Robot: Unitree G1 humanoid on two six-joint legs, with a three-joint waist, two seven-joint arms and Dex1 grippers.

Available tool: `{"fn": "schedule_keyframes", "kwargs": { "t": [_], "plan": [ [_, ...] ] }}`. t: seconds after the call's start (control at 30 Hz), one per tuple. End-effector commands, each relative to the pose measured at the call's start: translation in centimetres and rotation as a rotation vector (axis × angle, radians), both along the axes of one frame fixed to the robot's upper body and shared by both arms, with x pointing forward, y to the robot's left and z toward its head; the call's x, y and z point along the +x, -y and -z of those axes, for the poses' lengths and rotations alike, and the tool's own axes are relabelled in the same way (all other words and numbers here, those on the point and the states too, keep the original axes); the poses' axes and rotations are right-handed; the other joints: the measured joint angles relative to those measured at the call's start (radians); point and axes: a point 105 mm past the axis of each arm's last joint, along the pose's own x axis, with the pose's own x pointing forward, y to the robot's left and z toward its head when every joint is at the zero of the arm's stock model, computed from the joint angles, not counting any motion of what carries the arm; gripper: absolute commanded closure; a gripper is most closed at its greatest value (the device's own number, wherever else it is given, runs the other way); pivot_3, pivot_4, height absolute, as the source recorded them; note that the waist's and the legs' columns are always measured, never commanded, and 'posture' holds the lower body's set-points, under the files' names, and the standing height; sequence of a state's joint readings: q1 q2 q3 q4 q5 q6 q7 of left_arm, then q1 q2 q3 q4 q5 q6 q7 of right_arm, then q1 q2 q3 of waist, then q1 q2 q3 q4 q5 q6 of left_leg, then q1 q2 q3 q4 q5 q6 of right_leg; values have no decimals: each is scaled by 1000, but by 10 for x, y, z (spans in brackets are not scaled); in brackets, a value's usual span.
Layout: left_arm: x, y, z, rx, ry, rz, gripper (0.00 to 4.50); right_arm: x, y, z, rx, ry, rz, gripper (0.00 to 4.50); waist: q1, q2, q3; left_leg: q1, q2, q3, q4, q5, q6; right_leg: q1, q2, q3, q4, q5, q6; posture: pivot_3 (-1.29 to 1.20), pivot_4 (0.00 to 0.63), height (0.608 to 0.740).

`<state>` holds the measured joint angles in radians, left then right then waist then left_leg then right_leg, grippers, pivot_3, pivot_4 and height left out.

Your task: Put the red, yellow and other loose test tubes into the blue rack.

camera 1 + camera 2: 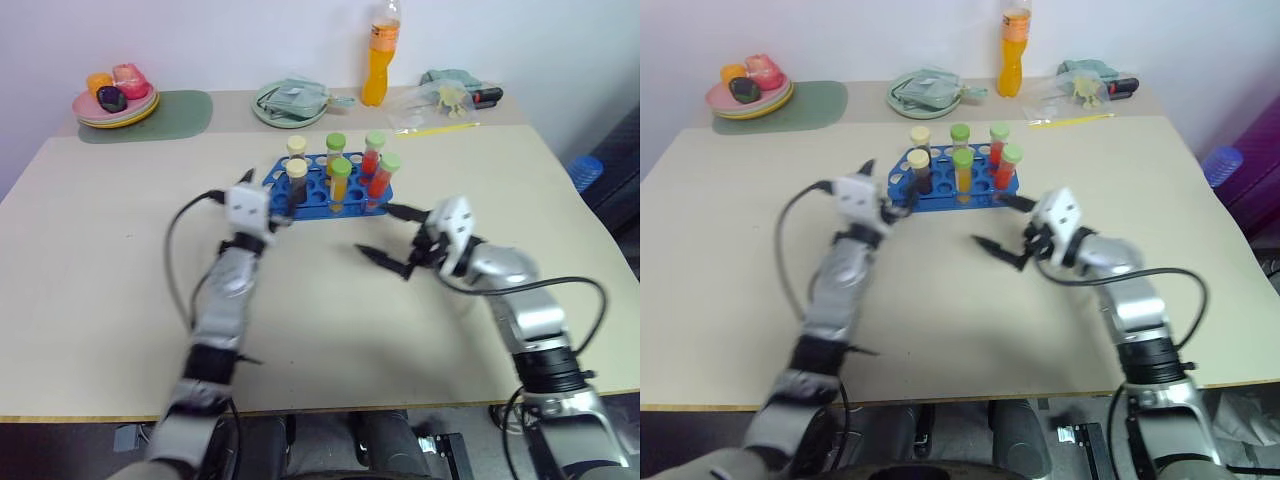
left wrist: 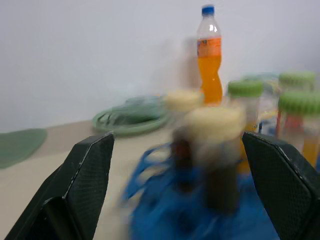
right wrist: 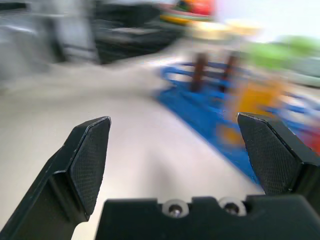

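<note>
The blue rack (image 1: 352,203) stands on the table's far middle. Several capped test tubes stand upright in it: dark ones with cream caps (image 1: 297,172) on its left, yellow ones with green caps (image 1: 340,180) in the middle, red ones with green caps (image 1: 383,175) on its right. My left gripper (image 1: 267,198) is open just in front of the rack's left end and holds nothing. In the left wrist view the cream-capped tubes (image 2: 215,130) stand close beyond its fingers (image 2: 85,180). My right gripper (image 1: 392,236) is open and empty, in front of the rack's right end.
An orange drink bottle (image 1: 380,60) stands at the back. A stack of plates with toy food (image 1: 115,102) and a green mat (image 1: 175,112) sit back left. A green dish (image 1: 290,102) and small clutter (image 1: 450,95) are back centre and right.
</note>
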<state>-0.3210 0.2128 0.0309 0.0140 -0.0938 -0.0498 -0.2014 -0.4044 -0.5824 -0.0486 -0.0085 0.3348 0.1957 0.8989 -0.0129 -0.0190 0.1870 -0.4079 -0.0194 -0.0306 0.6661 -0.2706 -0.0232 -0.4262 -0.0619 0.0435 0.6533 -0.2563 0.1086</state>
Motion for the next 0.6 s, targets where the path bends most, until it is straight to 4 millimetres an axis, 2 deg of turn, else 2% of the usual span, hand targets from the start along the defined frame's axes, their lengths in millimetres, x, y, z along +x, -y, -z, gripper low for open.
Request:
{"fn": "schedule_keyframes", "kwargs": {
  "t": [0.03,0.13,0.23,0.37,0.6],
  "plan": [
    [-36,-32,-11,60,-38,72,335,-1,41,-12,-1,-17,64,0,0,0,0,0,0,0,0,0,0,0,0,0,0,0,0,0,150,729],
    [-68,-77,0,116,-155,45,335,-4,75,-12,1,-80,136,0,1,1,0,0,0,0,0,-1,1,1,-1,0,-1,0,0,0,150,729],
    [-87,-103,7,139,-229,17,335,-5,95,-9,0,-114,176,0,5,1,0,1,0,0,0,-1,1,2,-2,0,-2,0,0,0,150,729],
    [-107,-113,18,169,-301,0,335,-5,105,-2,-38,-141,193,0,2,1,-1,3,0,0,1,-1,2,7,-2,0,-3,0,-1,0,150,729],
    [-110,-105,20,133,-302,-11,335,2,95,-2,-33,-157,153,0,1,1,-1,4,0,1,1,-1,2,7,-1,0,-3,0,0,0,150,729]
  ]
}}
